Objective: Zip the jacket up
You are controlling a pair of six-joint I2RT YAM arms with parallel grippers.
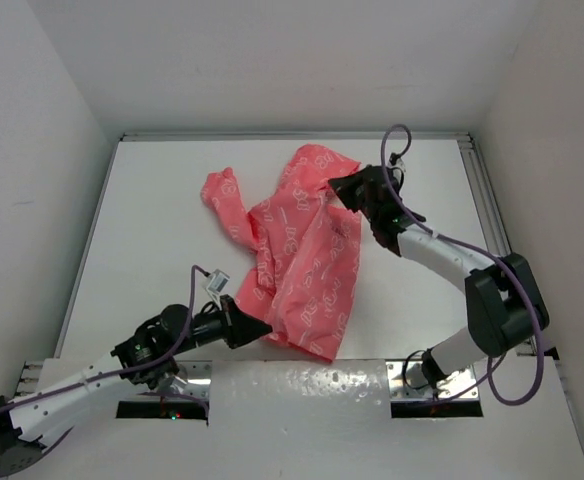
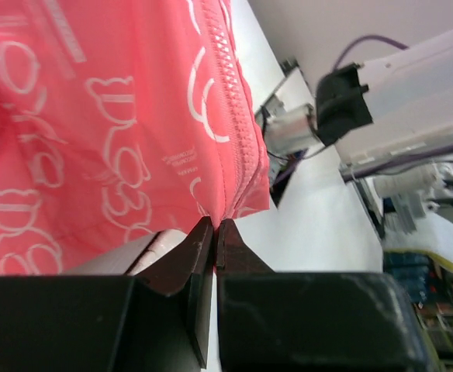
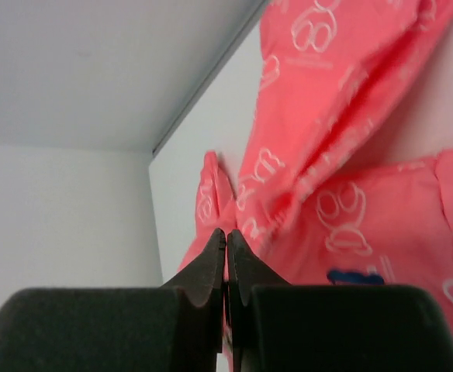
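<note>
Lying crumpled mid-frame on the white table (image 1: 152,240), the thin coral-pink, white-printed jacket (image 1: 307,260) is pinched at its lower hem by the left gripper (image 1: 264,330) and at its upper edge by the right gripper (image 1: 340,186).

The left arm (image 1: 77,378) and right arm (image 1: 442,250) are showing white shells and black joints. Purple cables (image 2: 370,40) are looping beside them. The left end effector (image 2: 215,225) and right end effector (image 3: 226,232) are showing black wedge-shaped fingers (image 2: 180,263).
</note>
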